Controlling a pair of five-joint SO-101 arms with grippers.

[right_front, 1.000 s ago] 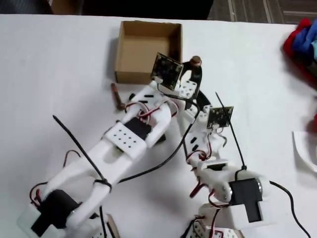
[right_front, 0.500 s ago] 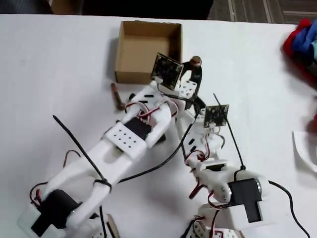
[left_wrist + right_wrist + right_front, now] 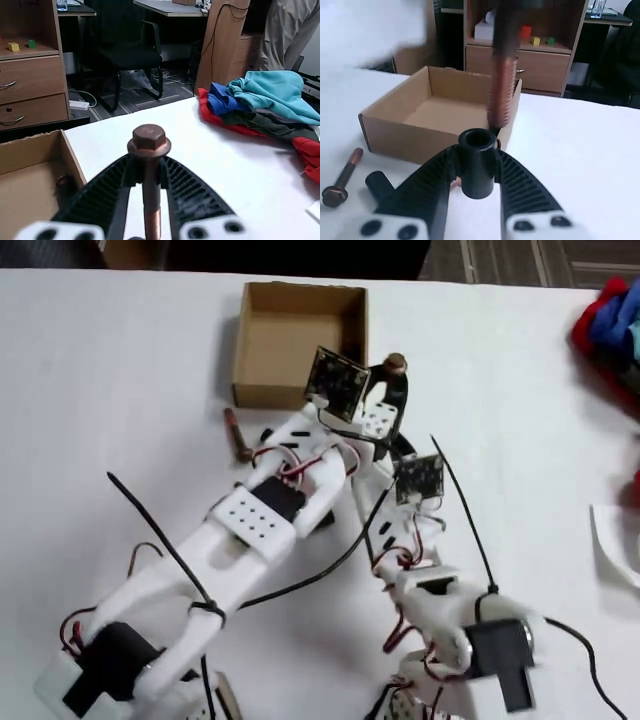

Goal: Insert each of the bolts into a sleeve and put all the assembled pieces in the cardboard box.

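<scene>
An office: beyond the left pincer [image 3: 145, 167] stand a black office chair [image 3: 131, 52], a wooden drawer cabinet [image 3: 31, 82] and a desk [image 3: 165, 7].

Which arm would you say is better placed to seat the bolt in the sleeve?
Probably left: the left gripper holds the bolt upright, its tip just above the open sleeve in the right gripper.

**No readable print**

No text, number or sign can be read anywhere. The box [image 3: 290, 395] has plain brown walls. Any marks on the circuit board [image 3: 337, 380] at the box's near corner are too small to read (likewise the second board [image 3: 418, 478], farther from the box). The bolt [image 3: 148, 136] head shows no legible stamp.
</scene>
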